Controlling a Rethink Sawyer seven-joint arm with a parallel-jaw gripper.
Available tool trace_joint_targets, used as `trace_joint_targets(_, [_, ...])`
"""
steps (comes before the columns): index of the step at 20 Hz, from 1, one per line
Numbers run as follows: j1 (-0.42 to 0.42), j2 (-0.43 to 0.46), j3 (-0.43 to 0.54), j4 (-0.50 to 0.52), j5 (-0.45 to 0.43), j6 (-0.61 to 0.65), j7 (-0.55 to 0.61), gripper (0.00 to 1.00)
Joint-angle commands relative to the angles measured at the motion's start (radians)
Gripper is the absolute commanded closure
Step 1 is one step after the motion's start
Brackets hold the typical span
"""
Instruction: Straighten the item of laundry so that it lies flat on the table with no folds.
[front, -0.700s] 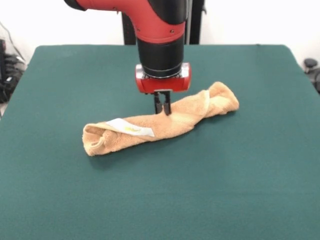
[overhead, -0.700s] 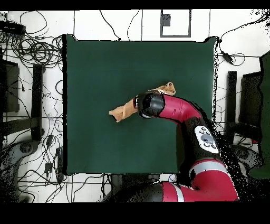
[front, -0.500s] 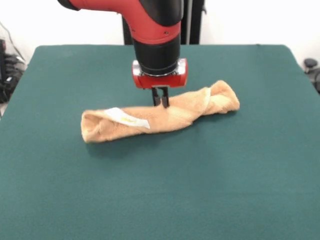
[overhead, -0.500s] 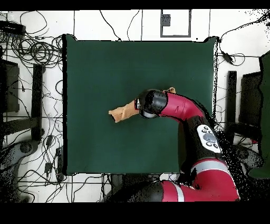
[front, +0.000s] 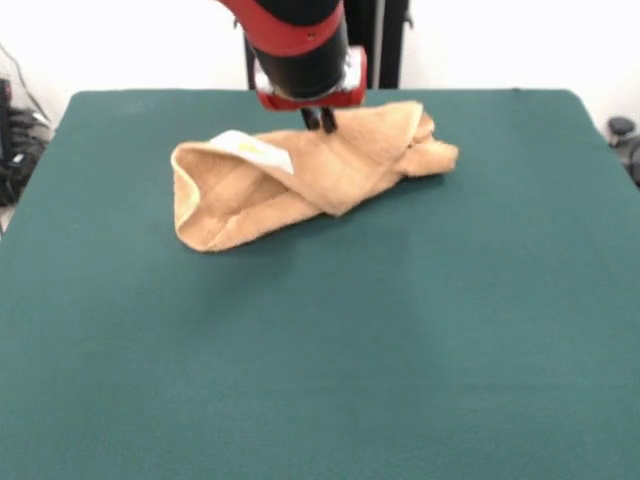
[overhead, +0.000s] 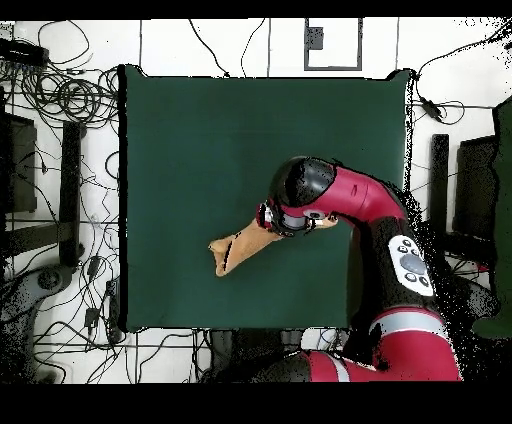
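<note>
**Towel pinched at its upper edge**

The towel (front: 300, 180) lies bunched and folded on the table (front: 400, 340), long axis left to right, white label (front: 252, 150) up. The gripper (front: 320, 121) pinches its upper edge near mid-length; both ends trail sideways.

Wall: plain white wall (front: 520, 40) behind the far edge, front view; evenly lit, no window showing.
Floor: pale floor (overhead: 230, 45) marked with thin dark lines, seen from overhead.
Cables: black cables (overhead: 60, 95) coiled and trailing over the floor along one side; more run below the worktop edge.
Floor frame: small dark square frame (overhead: 332, 45) lying on the floor.
Side gear: dark equipment (front: 15, 140) at one edge, front view; a black rounded object (front: 622, 128) at the opposite edge.
Light: bright and diffuse; soft shadows only.
</note>
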Motion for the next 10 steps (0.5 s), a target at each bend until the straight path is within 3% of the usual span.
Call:
trace_joint_targets(1, [0.042, -0.067, 0.011, -0.039, 0.059, 0.191, 0.222, 1.0])
trace_joint_targets(10, [0.012, -0.089, 0.012, -0.032, 0.06, 0.241, 0.199, 1.0])
